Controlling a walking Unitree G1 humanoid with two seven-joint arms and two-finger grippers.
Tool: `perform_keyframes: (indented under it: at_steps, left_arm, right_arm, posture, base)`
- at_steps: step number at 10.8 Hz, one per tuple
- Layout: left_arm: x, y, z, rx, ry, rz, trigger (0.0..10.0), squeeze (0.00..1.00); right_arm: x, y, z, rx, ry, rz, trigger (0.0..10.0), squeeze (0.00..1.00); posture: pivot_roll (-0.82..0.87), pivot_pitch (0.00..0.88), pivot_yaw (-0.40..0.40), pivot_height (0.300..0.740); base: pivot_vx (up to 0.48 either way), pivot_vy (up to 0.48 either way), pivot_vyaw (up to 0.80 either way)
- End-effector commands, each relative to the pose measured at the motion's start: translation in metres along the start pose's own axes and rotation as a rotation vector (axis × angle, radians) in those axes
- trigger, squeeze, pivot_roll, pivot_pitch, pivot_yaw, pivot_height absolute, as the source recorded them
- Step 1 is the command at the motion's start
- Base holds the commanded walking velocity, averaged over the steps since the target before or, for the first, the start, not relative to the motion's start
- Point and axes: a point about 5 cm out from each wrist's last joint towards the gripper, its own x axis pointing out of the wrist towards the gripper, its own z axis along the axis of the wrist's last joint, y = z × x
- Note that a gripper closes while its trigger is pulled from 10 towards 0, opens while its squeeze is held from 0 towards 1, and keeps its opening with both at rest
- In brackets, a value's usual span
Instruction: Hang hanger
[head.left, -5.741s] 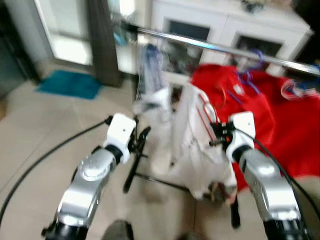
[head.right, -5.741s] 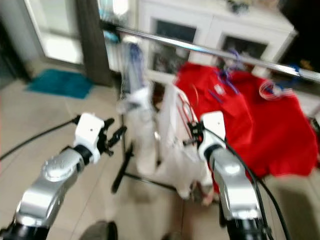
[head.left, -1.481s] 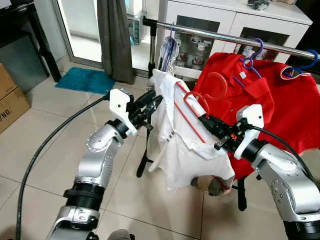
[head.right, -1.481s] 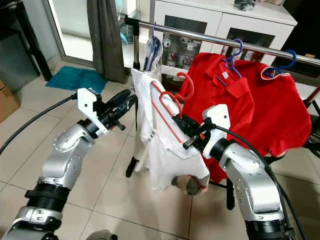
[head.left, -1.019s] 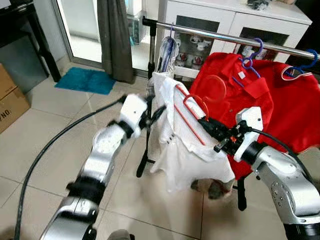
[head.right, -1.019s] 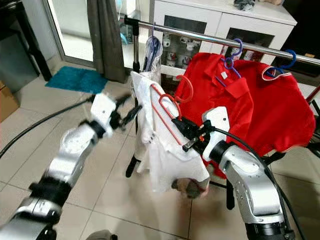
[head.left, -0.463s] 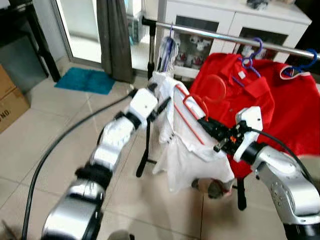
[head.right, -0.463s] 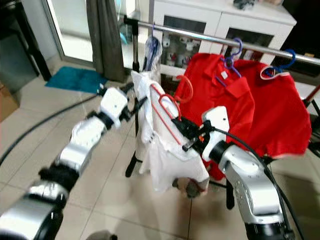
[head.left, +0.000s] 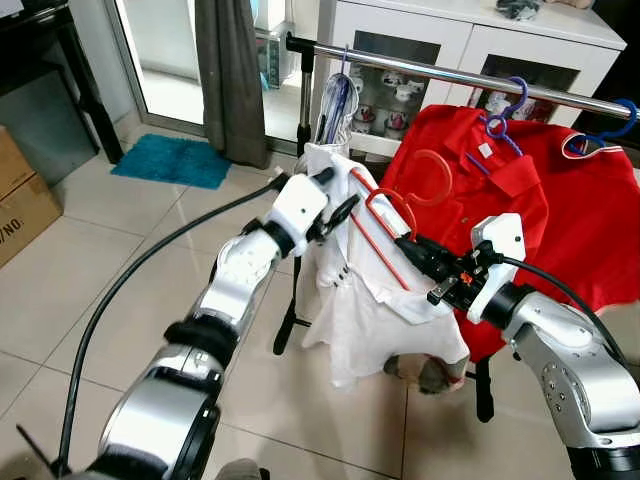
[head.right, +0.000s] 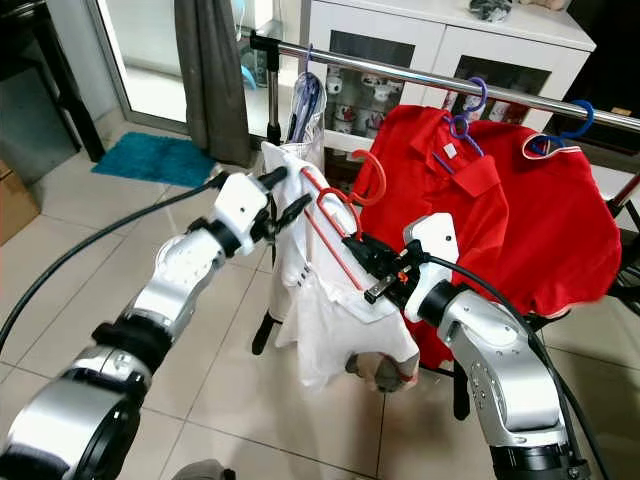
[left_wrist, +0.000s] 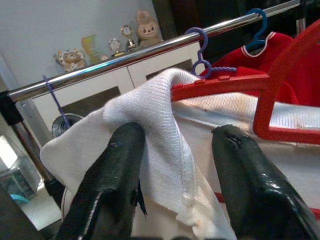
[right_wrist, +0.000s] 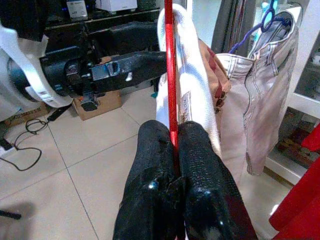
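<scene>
The right gripper (right_wrist: 172, 137) pinches the red hanger (head.left: 385, 222) tight between its two fingers. A white shirt (head.left: 375, 300) hangs on the hanger, in front of the rail (head.left: 450, 75) and below it. The hanger's hook may not be on the rail yet. The left gripper (left_wrist: 172, 145) has its fingers spread wide around the shirt's shoulder. Red shirts (head.left: 520, 200) hang on the rail behind.

Open left end effector (left_wrist: 175, 150) astride white shirt (left_wrist: 155, 115) on red hanger (left_wrist: 270, 90)
</scene>
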Motion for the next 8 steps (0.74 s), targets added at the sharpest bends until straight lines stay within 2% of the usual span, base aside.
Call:
perform_keyframes:
  at_steps: [1,4,8]
  left_arm:
    - [0.005,0.001,0.004,0.006,-0.009,-0.008,0.0,0.0]
    - [0.005,0.007,-0.002,-0.003,0.049,0.019,0.0,0.0]
    - [0.003,0.011,-0.005,-0.005,0.057,0.044,0.0,0.0]
  right_arm:
    - [0.001,-0.001,0.013,-0.036,-0.045,0.024,0.0,0.0]
    - [0.0,0.001,0.013,-0.034,-0.045,0.042,0.0,0.0]
    - [-0.002,0.002,0.012,-0.032,-0.04,0.047,0.0,0.0]
  posture:
    - [0.03,0.0,-0.061,0.74]
    - [0.03,0.0,-0.059,0.74]
    - [0.03,0.0,-0.062,0.74]
  base:
    - [0.0,0.0,0.0]
    - [0.0,0.0,0.0]
    - [0.0,0.0,0.0]
